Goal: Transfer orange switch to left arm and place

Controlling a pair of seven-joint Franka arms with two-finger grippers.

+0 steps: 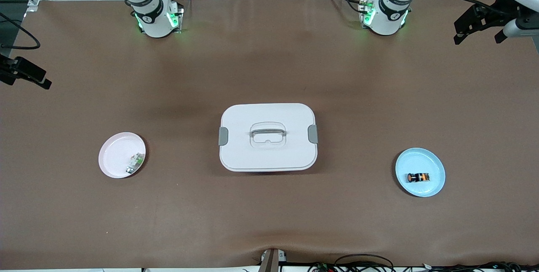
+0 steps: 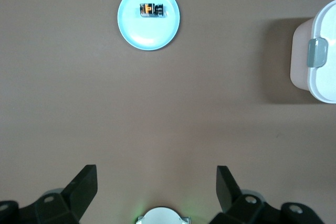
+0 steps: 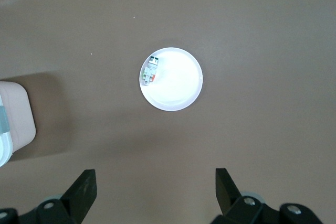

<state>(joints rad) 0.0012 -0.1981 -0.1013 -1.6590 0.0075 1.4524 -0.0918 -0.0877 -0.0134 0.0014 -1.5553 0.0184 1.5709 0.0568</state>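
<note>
- My arms (image 1: pixel 147 15) are white with dark grey bands, and green lights shine at both bases.
- My left gripper (image 2: pixel 156 192) and my right gripper (image 3: pixel 155 192) are black.
- The box (image 1: pixel 268 136), centre of the frame, is white with grey handle and grey latches.
- The orange switch (image 1: pixel 417 177) is black with orange, on a light blue plate (image 1: pixel 433 164), lower right.
- A pale green-and-white component (image 1: pixel 134 163) lies on a pink plate (image 1: pixel 116 152), lower left.
- The table (image 1: pixel 269 65) is plain brown.

Box (image 1: pixel 268 137) mid-bench (image 1: pixel 269 221). Orange switch (image 1: pixel 418 177) on plate (image 1: pixel 433 166) toward left arm's end; small component (image 1: pixel 135 162) on second plate (image 1: pixel 116 154) toward right arm's end.
</note>
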